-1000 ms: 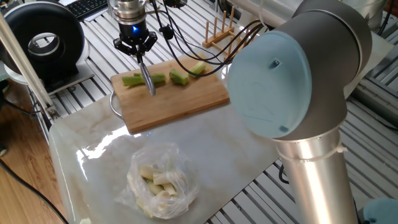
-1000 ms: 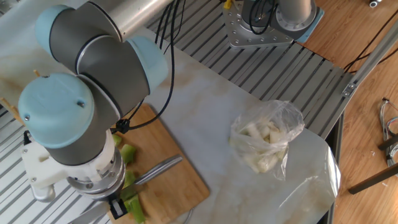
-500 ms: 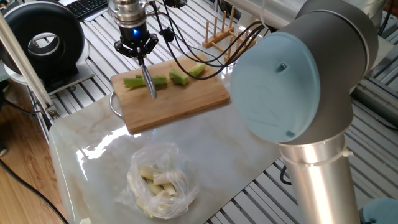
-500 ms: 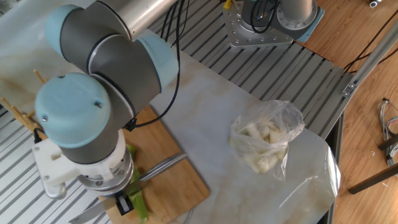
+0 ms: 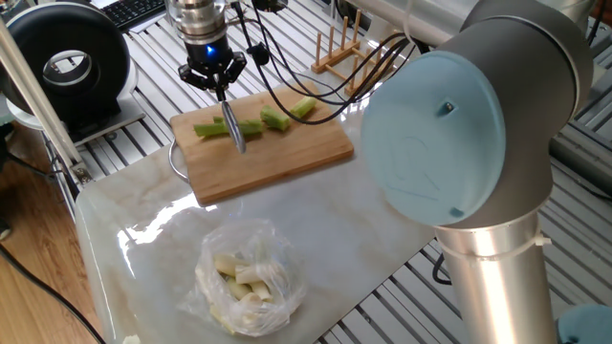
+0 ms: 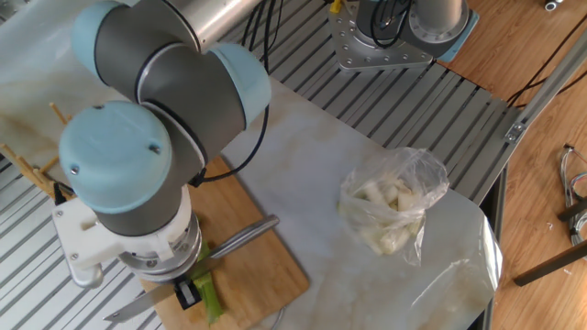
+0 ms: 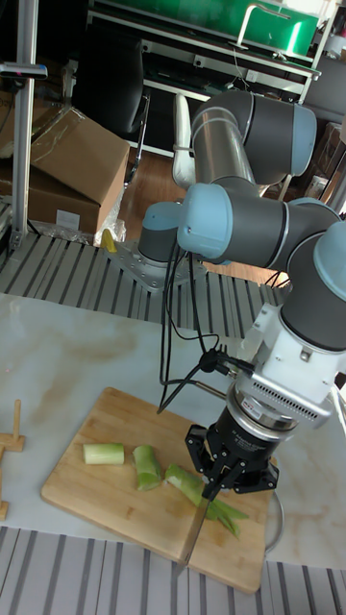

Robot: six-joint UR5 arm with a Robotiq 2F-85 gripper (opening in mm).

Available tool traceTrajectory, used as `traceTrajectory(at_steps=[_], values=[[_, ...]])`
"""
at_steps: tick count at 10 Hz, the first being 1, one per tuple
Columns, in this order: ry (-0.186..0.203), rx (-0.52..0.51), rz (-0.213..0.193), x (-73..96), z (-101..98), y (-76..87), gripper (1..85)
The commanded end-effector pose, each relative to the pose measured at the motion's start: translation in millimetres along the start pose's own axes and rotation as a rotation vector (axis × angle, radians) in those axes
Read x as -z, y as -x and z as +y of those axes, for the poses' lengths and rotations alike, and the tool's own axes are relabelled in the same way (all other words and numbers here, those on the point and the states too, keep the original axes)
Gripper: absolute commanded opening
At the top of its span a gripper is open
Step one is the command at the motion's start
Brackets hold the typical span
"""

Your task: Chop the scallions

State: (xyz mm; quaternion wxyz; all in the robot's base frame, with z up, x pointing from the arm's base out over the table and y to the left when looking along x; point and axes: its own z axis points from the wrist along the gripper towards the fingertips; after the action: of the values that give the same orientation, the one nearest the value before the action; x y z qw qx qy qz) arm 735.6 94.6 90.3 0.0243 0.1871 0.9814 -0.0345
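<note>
From one fixed view you see the cutting board (image 5: 268,153) on the marble slab (image 5: 143,229), with the scallions (image 5: 251,123) lying in a broken row across its far part, their long axis running along the board's length. The gripper (image 5: 214,78) hangs above them, its fingers closed around a knife (image 5: 232,128) whose handle slants down over the left-hand piece. A clear bag of pale pieces (image 5: 247,279) sits near on the slab; the big elbow joint (image 5: 459,124) blocks the right side.

From the other fixed view, the arm's wrist (image 6: 138,202) hides part of the board (image 6: 266,266); you catch only one green scallion chunk (image 6: 210,298) and the blade (image 6: 240,236).

In the tall fixed view the gripper (image 7: 231,468) clamps the knife (image 7: 198,525), its tip toward the board's near edge, over the darker leafy end; the scallions (image 7: 154,468) stretch leftward to a paler chunk.
</note>
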Motion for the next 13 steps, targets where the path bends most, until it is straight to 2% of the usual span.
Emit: traceTrajectory(at_steps=[1, 5, 9, 13], values=[[0.015, -0.01, 0.014, 6.2, 1.3, -3.5, 1.0], [0.023, -0.023, -0.001, -3.4, 6.2, -0.6, 1.0], [0.008, -0.031, -0.002, -10.7, 2.6, 1.0, 1.0], [0.003, -0.026, 0.007, -1.4, -0.3, -0.2, 1.0]])
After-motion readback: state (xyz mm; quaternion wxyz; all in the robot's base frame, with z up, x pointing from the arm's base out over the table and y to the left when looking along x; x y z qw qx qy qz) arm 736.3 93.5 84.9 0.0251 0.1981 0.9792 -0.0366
